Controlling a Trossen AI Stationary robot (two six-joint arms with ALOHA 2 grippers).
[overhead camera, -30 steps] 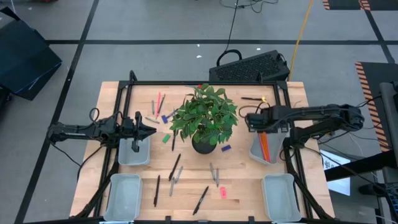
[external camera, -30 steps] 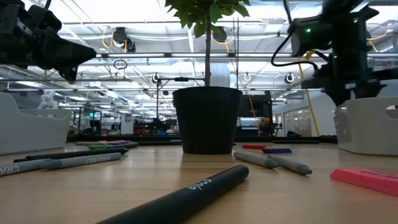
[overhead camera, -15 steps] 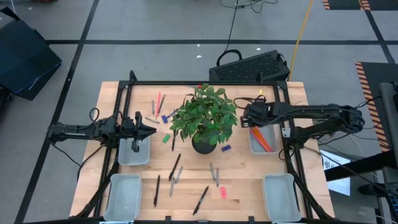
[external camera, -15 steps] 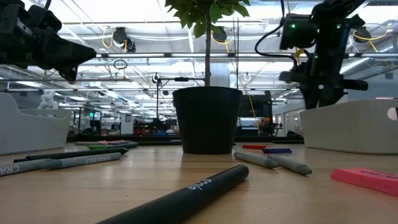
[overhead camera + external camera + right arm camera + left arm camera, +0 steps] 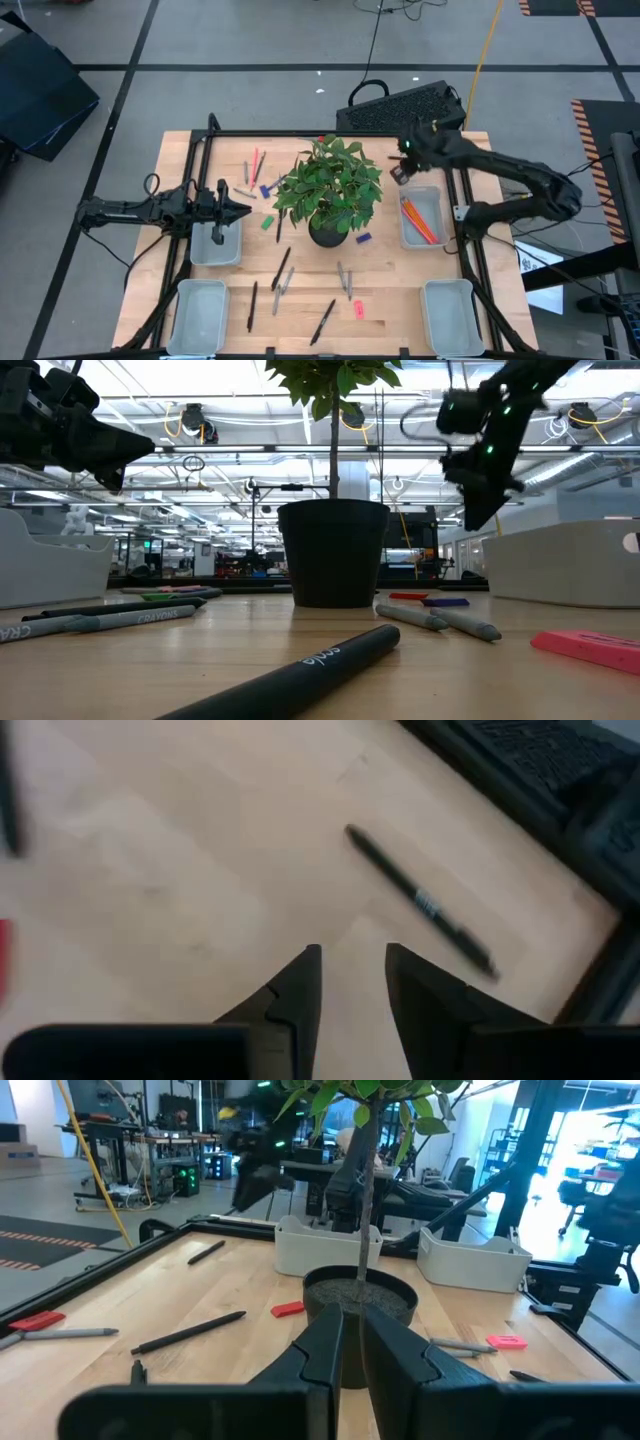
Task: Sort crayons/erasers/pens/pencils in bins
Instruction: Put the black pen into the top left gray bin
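Sorting under way: pencils lie in the right far bin; the other three bins look empty, and pens, erasers and crayons are scattered around the plant. Right gripper, parted and empty, hangs near the far edge over a black pen; open table there. Left gripper, clenched on nothing, waits above the left far bin

We see the right gripper has left the pencil bin — swung toward the table's far edge, over a black pen.
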